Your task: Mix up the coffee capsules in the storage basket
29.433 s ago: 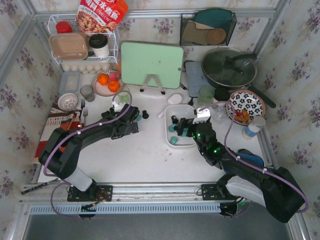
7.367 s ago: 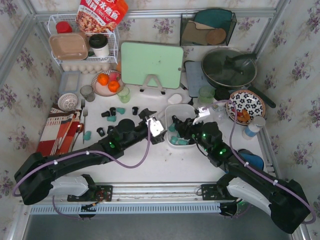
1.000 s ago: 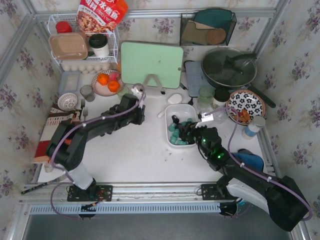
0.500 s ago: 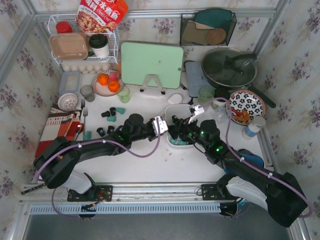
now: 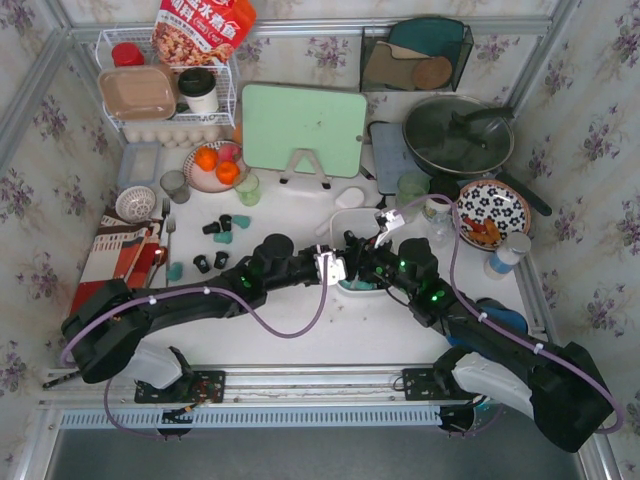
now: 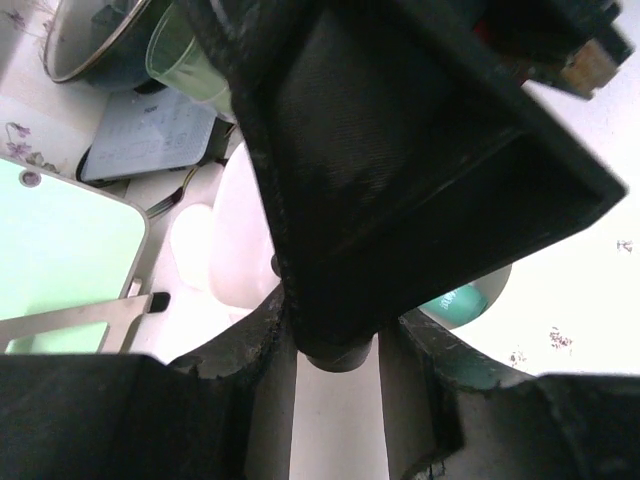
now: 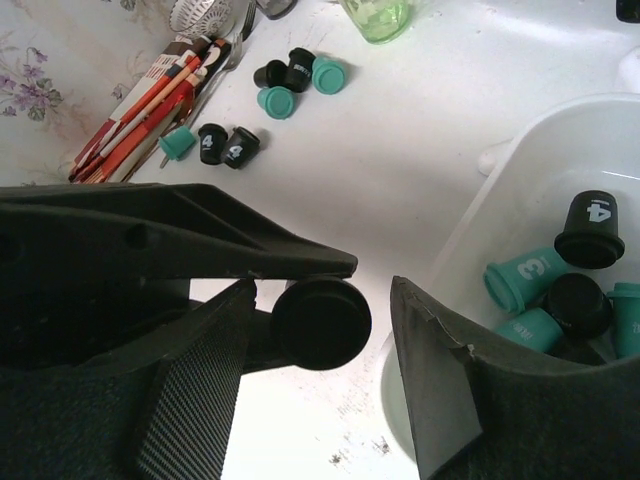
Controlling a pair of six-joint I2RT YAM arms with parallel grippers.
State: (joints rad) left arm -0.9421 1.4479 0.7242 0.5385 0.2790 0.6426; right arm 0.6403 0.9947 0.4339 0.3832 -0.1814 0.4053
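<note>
My left gripper (image 5: 330, 268) is shut on a black coffee capsule (image 6: 338, 355) just off the left rim of the white storage basket (image 5: 350, 225). My right gripper (image 7: 322, 300) faces it with its jaws open around that same capsule (image 7: 320, 325), and a gap shows on the right side. Inside the basket (image 7: 530, 170) lie teal capsules (image 7: 520, 280) and black capsules (image 7: 592, 230). More capsules lie loose on the table to the left in two groups (image 5: 225, 228) (image 5: 200, 263).
A green cutting board (image 5: 303, 128) stands at the back, with a pale green cup (image 5: 247, 188) and a plate of oranges (image 5: 215, 165) to its left. A pan (image 5: 458, 135) and a patterned plate (image 5: 492, 212) sit at the right. Cutlery on a striped cloth (image 5: 120, 255) lies at the left.
My left gripper has come right with the black capsule, up to the right gripper. The right gripper's jaws now stand around the capsule at the basket's left rim.
</note>
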